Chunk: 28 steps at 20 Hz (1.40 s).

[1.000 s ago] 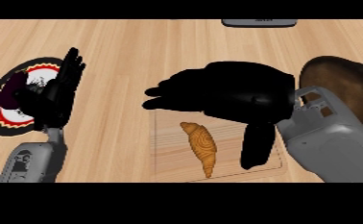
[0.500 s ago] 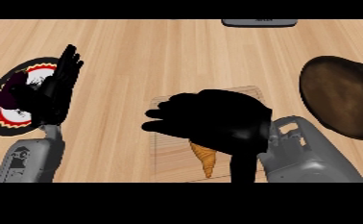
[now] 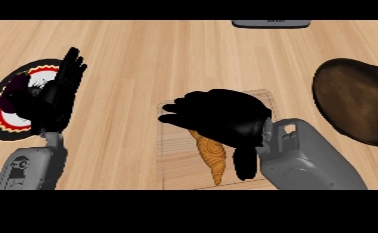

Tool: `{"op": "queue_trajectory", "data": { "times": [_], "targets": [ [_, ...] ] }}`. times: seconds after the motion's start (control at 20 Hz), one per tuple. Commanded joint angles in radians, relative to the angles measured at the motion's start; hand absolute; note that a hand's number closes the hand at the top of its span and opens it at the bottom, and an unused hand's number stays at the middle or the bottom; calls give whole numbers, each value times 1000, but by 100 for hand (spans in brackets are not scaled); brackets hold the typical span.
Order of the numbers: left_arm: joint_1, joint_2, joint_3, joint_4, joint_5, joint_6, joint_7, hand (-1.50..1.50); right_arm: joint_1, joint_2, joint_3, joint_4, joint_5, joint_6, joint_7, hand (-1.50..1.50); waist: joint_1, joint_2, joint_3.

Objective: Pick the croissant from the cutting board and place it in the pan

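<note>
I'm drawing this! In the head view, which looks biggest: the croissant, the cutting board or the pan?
1. Cutting board and pan: too alike to rank; the right hand covers the board and the picture's edge cuts the pan.
2. Croissant: smallest.

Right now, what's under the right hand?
The croissant on the cutting board; most of it shows below the right hand. Its upper end, and any contact, are covered.

Off-task items I can see from the head view

I see a light wooden tabletop (image 3: 148,52) with grain running up and down the frame. At the left edge lies a round plate (image 3: 16,122) with a dark rim, a red-and-white patterned band and a white centre with a dark pattern, partly covered. At the top edge, right of centre, a dark grey flat object (image 3: 270,23) is cut off by the frame.
</note>
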<state>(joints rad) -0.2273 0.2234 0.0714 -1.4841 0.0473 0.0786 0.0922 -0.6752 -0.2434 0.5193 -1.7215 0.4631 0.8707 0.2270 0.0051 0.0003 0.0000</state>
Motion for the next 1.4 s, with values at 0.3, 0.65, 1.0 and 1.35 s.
{"op": "queue_trajectory", "data": {
  "times": [0.3, 0.65, 1.0, 1.35],
  "targets": [
    [-45, -14, 17, 82, -27, -1, -33, 0, 16, 33, 95, 161, 175, -4, -167, -150, 0, 3, 0],
    [4, -44, -1, 12, -51, 12, -16, 0, 48, 74, 79, 81, 263, 70, -145, -150, -3, -1, 0],
    [5, -32, 28, 34, -24, -19, -31, 0, 70, 34, 191, 113, 438, -1, -173, -150, -3, -1, 0],
    [-13, -53, 18, 36, -51, -1, -22, 0, 40, 105, 189, 276, 536, -34, -236, -150, -1, 1, 0]
  ]
}}
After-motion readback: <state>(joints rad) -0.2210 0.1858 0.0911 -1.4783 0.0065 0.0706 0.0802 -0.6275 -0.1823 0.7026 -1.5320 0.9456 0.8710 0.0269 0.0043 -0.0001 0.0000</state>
